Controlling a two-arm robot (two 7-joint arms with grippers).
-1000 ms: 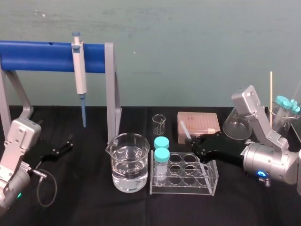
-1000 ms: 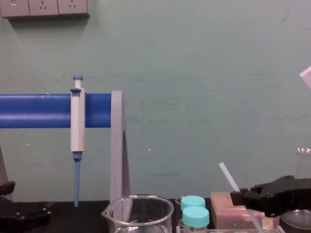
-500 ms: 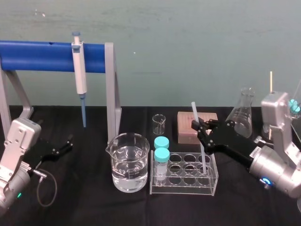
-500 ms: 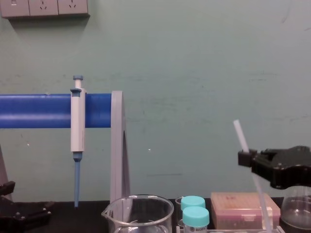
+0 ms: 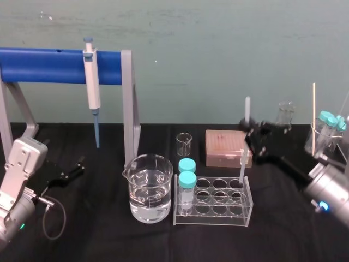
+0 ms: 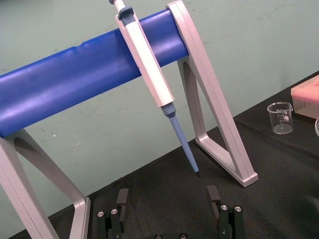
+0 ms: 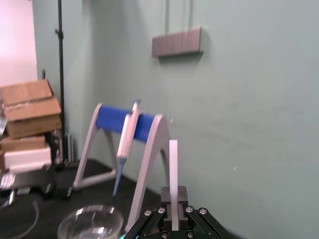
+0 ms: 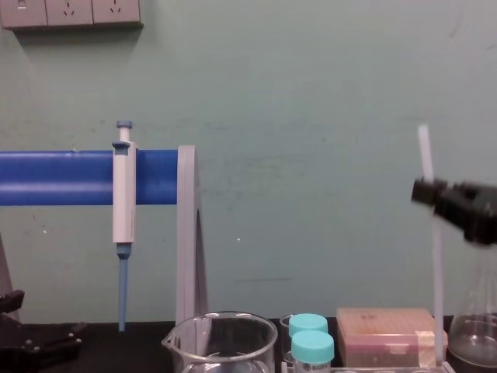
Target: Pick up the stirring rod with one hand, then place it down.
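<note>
Above the tube rack [image 5: 212, 203]: stirring rod [image 5: 241, 166] upright, pinched by right tool [image 5: 250, 132].
Left tool [image 6: 167, 199]: left of rack, spread in wrist view.

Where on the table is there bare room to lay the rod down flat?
Bare table runs along the front edge before the beaker and rack, and between the beaker and the parked left gripper. Crowded: rack, tip box and flask around the right gripper holding the rod.
</note>
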